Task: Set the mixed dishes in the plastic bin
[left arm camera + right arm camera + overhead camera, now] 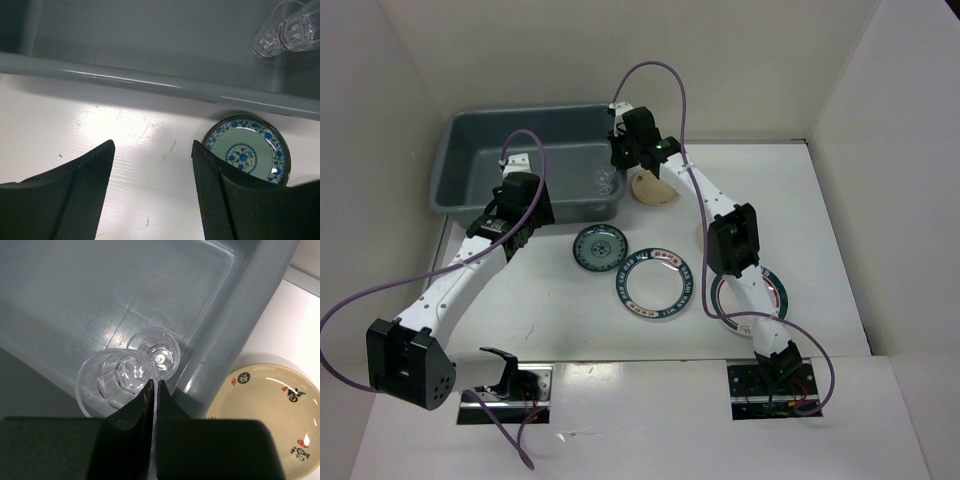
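The grey plastic bin (455, 165) stands at the back left. My right gripper (618, 160) hangs over its right end, shut on the rim of a clear cup (112, 380); the gripper (154, 385) pinches the cup wall. A second clear cup (157, 352) lies on the bin floor just below. My left gripper (523, 213) is open and empty over the table in front of the bin's near wall (150, 82). The small teal saucer (599, 247) lies to its right and also shows in the left wrist view (247, 152). A cream plate (650, 188) sits beside the bin's right wall.
A white plate with a patterned rim (656, 284) lies mid-table. Another patterned plate (775, 290) is partly hidden under my right arm. The cream plate (265, 410) touches or nearly touches the bin wall (235, 315). White walls enclose the table.
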Controlling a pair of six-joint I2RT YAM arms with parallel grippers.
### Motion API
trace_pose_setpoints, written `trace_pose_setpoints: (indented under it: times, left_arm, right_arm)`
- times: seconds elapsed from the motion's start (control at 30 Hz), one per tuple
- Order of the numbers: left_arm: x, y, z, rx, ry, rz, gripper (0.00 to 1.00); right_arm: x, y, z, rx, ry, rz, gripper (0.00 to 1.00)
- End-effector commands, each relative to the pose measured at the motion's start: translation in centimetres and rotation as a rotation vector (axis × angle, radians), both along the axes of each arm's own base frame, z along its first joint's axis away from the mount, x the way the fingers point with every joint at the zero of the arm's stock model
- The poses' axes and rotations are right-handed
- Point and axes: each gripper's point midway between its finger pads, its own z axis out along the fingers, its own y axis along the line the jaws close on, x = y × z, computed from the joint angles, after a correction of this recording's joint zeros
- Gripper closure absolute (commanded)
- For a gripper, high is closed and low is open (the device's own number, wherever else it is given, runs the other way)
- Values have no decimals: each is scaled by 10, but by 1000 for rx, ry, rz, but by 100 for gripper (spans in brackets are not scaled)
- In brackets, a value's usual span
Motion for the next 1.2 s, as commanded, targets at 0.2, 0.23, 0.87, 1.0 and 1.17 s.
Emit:
trace_pose_setpoints:
  times: [0.2, 0.23, 0.87, 1.0, 1.17]
  left_arm:
    - [-2, 5, 10, 20, -30, 1, 29]
    - [-2, 5, 10, 20, -30, 1, 29]
    - [-1, 4, 7, 22, -21, 1, 29]
    - [-1, 4, 4, 25, -12, 1, 29]
    - [-1, 4, 4, 25, -12, 1, 29]
  right_arm:
    - [21, 13, 42, 85, -135, -24, 99]
    - [23, 12, 36, 76, -130, -32, 99]
    - [29, 12, 32, 80, -138, -54, 80]
    - [30, 13, 38, 97, -148, -59, 68]
    - [35, 8, 62, 127, -184, -81, 55]
